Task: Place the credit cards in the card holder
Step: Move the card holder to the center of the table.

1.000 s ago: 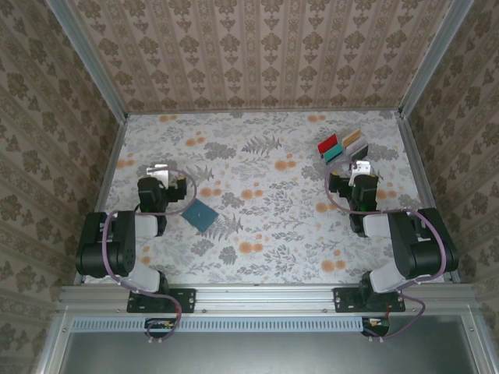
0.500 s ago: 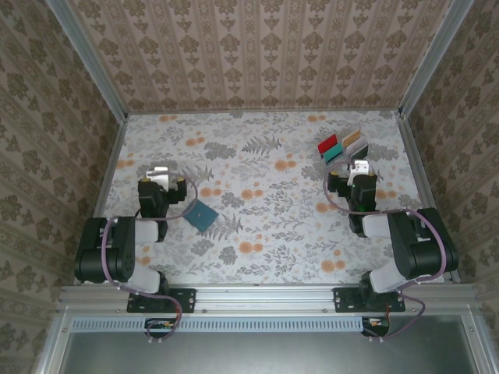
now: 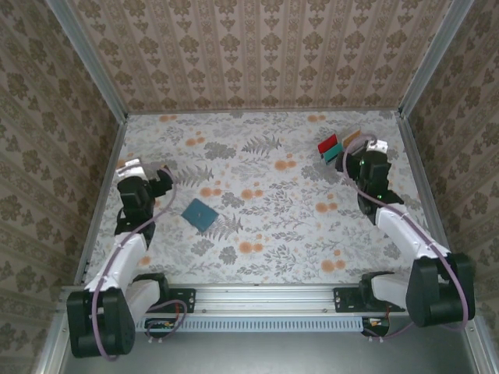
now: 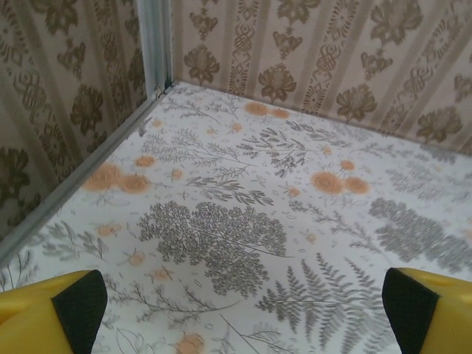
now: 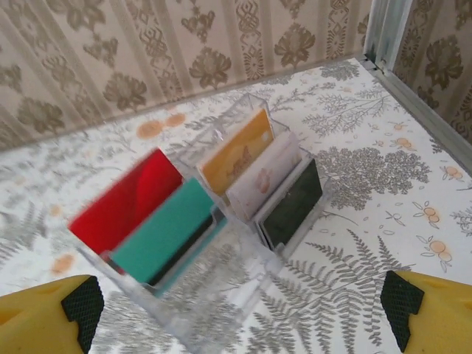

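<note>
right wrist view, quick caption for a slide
Open right tool facing a clear rack of upright red, teal, tan, white and dark credit cards.

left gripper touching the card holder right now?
Apart. The top view shows the open left gripper off to the left of the card holder, with bare tablecloth plainly between them.

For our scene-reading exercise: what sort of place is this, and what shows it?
Probably a robot test cell, not a home: a left arm and right arm bolted to an aluminium rail, wallpapered panels in a metal frame, and a floral table.
</note>
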